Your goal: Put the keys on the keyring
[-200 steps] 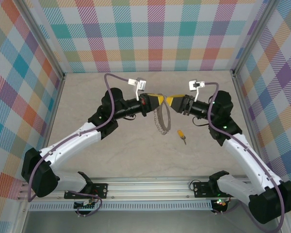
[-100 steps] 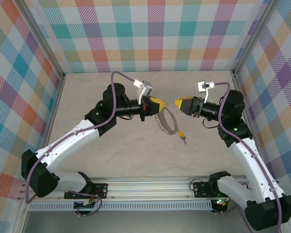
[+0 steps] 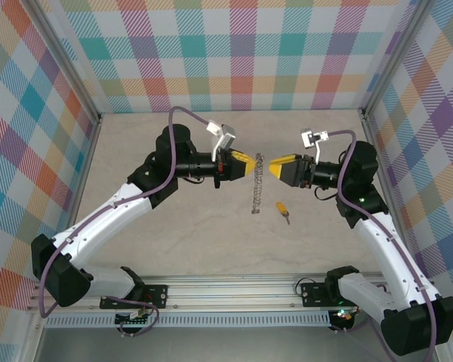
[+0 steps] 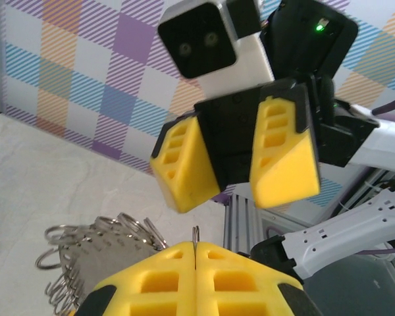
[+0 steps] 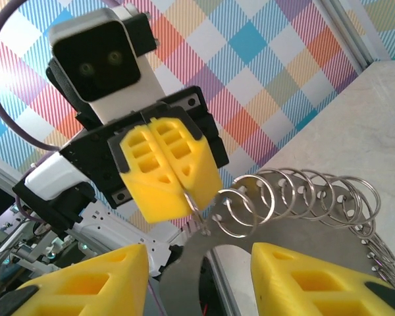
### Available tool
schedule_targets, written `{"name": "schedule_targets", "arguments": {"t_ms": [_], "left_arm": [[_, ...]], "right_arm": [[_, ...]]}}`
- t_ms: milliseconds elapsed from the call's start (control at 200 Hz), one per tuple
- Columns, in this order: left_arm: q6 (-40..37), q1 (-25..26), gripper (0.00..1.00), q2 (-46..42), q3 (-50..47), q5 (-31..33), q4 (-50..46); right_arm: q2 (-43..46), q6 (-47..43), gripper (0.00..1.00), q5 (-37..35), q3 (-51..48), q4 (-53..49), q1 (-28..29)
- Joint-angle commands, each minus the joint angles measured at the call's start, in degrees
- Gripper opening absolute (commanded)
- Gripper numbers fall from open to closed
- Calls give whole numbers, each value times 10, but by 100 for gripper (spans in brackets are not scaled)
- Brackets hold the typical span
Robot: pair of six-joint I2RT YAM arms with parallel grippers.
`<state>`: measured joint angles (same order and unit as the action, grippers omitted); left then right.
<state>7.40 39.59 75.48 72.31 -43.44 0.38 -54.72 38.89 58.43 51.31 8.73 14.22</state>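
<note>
A pale stone-patterned worktop (image 3: 174,234) fills the middle of the overhead view, walled by bright plaid panels. Two white and black arms reach up from the bottom edge and meet near the centre of the frame, their yellow tips facing each other.

The left pincer (image 3: 247,164), just left of centre, is pressed together on the upper rim of the keyring (image 3: 257,188). The ring hangs from it edge-on, looking like a short chain running down toward the worktop. In the right wrist view the left pincer (image 5: 178,184) sits in the centre left of the frame, nipping one of the silvery wire loops (image 5: 296,197), with others fanning to the right.

The right pincer (image 3: 275,161), just right of centre, is spread and holds nothing. It sits close beside the ring's top.

The key (image 3: 283,210), tiny with a yellow-orange head, lies on the worktop below the right pincer and just right of the ring's lower end, untouched.

The step in hand looks like grasping the keyring with the right pincer. To do it well, the right pincer likely needs to close on the keyring before the left lets go. The left should hold the ring firm until then.
</note>
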Motion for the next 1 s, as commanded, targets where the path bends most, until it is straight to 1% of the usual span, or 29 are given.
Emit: {"name": "schedule_targets", "arguments": {"t_ms": [0, 130, 305, 590, 775, 995], "left_arm": [[-7, -4, 0, -6, 29, -28, 19], [-1, -5, 0, 3, 34, -35, 22], [2, -5, 0, 10, 38, -39, 24], [0, -5, 0, 17, 43, -41, 18], [-2, -4, 0, 21, 51, -44, 12], [0, -4, 0, 28, 58, -50, 11]], "right_arm": [[-7, 14, 46, 18, -8, 44, -2], [-14, 22, 44, 17, -6, 61, 0], [-9, 22, 40, 18, 1, 57, 1], [26, -13, 39, -6, 9, -8, 1], [34, -4, 37, -8, 11, 4, 1], [22, 14, 36, 4, 21, 29, 2]]}}
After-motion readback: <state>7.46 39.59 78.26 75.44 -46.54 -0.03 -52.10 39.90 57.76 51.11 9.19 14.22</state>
